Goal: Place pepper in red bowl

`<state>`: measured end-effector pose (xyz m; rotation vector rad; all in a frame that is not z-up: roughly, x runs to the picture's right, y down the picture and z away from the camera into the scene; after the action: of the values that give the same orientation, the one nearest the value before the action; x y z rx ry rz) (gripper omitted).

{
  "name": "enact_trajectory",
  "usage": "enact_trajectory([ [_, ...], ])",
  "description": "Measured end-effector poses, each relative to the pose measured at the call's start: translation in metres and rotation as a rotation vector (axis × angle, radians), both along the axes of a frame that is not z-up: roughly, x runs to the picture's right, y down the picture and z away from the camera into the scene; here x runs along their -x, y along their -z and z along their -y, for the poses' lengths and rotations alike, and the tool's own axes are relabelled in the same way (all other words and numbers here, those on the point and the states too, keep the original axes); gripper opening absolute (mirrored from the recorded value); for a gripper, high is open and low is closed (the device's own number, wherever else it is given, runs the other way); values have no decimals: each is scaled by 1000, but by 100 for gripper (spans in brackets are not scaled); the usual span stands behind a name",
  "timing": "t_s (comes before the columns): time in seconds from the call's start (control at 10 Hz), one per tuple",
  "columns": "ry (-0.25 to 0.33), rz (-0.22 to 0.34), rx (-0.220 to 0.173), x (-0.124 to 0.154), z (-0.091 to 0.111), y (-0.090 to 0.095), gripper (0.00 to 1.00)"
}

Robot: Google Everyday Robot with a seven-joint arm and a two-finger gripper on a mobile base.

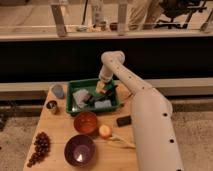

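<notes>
The red bowl (pixel 86 122) stands on the wooden table in front of a green bin (pixel 114 102). My gripper (pixel 102 89) reaches down into the middle of the bin, behind the bowl. A small red-orange bit (pixel 100 91) shows at the gripper's tip; it may be the pepper, but I cannot tell this or whether it is held. The white arm runs from the lower right up and over to the bin.
A purple bowl (pixel 79 150) sits at the front, with a round yellow-orange fruit (pixel 104 131) and a utensil (pixel 121 141) to its right. Dark grapes (pixel 39 147) lie at the left, a grey cup (pixel 58 91) and a small can (pixel 51 106) at the back left, a black object (pixel 123 120) at the right.
</notes>
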<state>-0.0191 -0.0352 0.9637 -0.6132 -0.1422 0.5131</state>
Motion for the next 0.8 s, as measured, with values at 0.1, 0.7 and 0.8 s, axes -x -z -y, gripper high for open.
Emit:
enact_trajectory([
  [0.1,-2,-1,3,2,-2,-1,45],
  [0.7,10,33,-14,0,-13,-18,43],
  [0.8,10,35,-13,-2,-14,-19,52],
])
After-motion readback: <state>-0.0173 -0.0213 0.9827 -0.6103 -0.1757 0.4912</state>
